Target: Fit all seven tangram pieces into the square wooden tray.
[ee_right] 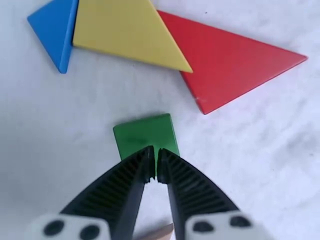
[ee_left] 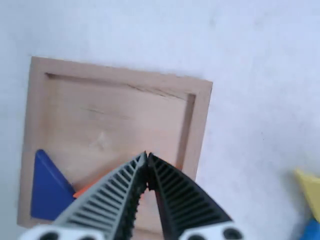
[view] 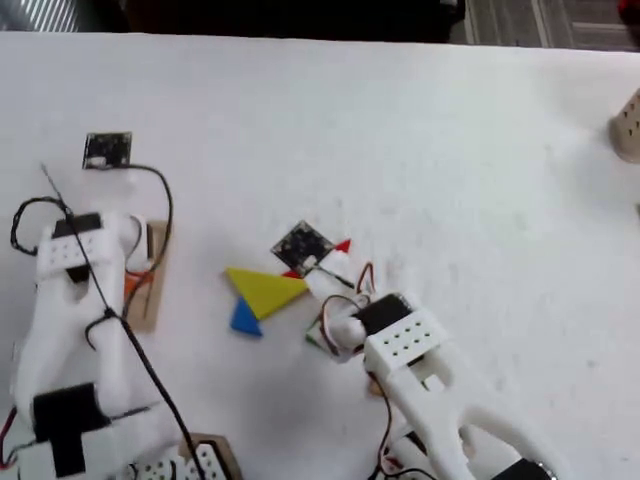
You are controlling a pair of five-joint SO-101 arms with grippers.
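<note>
Looking down from the high view first: the wooden tray [view: 150,298] sits at about 9 o'clock on the white table [view: 420,120], mostly tucked under the left arm. The loose pieces are bunched near the middle. There's a yellow triangle [view: 265,288] with a blue triangle [view: 245,318] touching it at 7 o'clock, and a red triangle [view: 343,245] peeking out at 2 o'clock, beside the right arm's wrist.

Left wrist view: the left gripper [ee_left: 147,160] hangs over the tray with its tips pressed together and nothing between them. A blue piece [ee_left: 47,187] lies in a tray corner, with an orange sliver [ee_left: 87,187] just beside it.

Right wrist view: the right gripper [ee_right: 154,162] is pinched together bar a hairline gap, with its tips over the middle of a green square [ee_right: 145,135] lying flat on the table. The yellow triangle lies between blue and red, touching both.
</note>
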